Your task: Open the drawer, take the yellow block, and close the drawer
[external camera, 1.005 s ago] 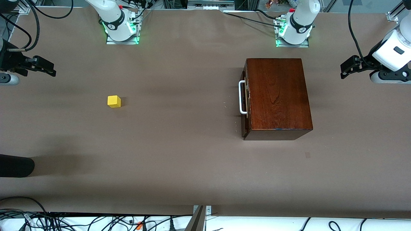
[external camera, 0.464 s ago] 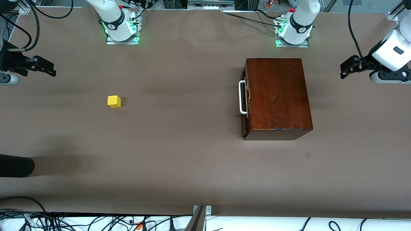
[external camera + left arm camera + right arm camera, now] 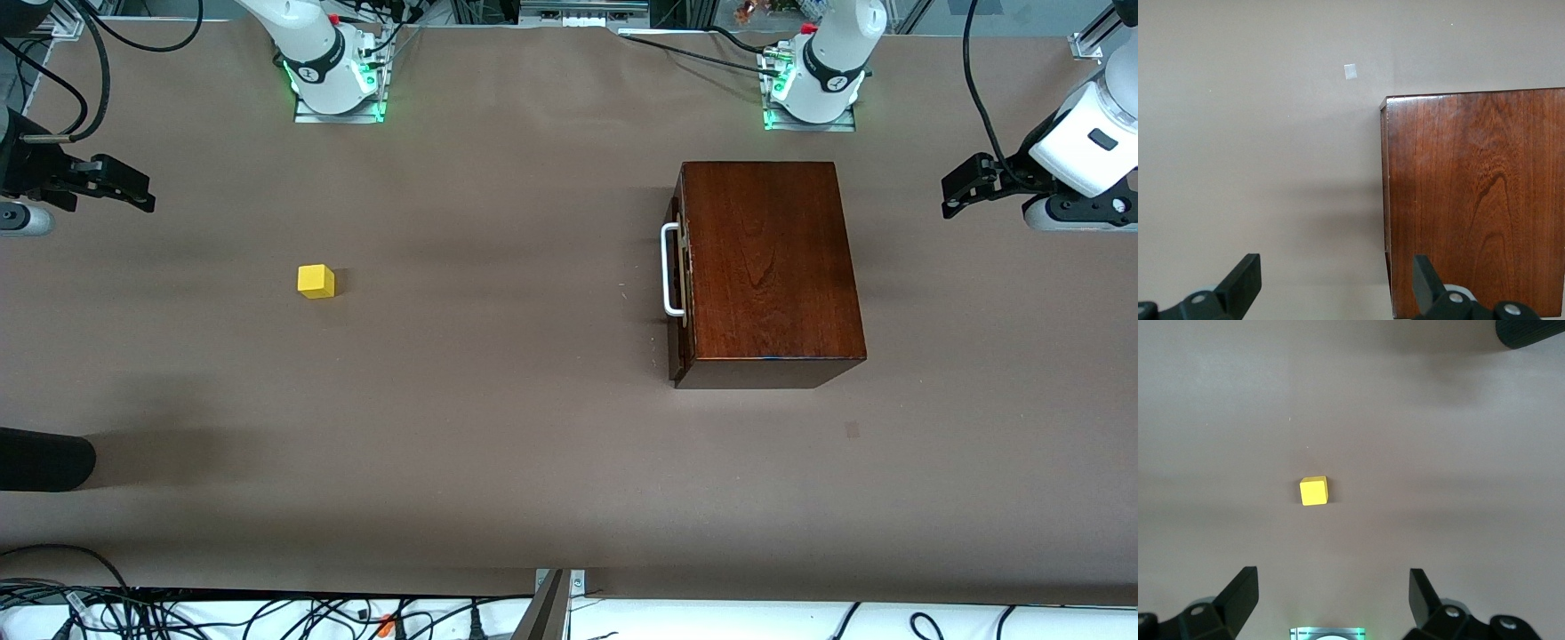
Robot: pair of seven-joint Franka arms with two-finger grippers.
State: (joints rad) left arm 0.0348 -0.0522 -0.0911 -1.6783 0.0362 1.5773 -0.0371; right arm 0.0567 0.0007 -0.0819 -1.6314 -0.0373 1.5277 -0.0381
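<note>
**Drawer shut, block out on the table as both arms wait**

Brown matte paper covers the table [image 3: 498, 462] edge to edge, lightly creased; cables [image 3: 222, 613] tangle along the edge nearest the front cam, and two white arm bases w/ green lights stand along the top. A black rounded object [image 3: 40, 460] juts in at the right arm's end of the table.

The wooden box [image 3: 769, 267], glossy reddish-brown w/ clear grain, sits toward the left arm's end. Its drawer [image 3: 677, 271] is fully in, the dark front flush, the white U-shaped bar handle [image 3: 669, 271] facing the right arm's end.

The left gripper [image 3: 1335, 280] hangs in the air above the table just off the box's corner, black fingers spread wide, nothing between them. The right gripper [image 3: 1331, 593] hangs over bare table at the right arm's end, fingers likewise wide apart and empty. Both arms wait.

The yellow block [image 3: 316, 281], a small plain-faced cube w/ crisp edges, rests on the paper well apart from the box, toward the right arm's end. A tiny pale square patch [image 3: 852, 430] marks the paper nearer the front cam than the box.

Vs. a sec ago: no change; box, block and both grippers are where they were.
</note>
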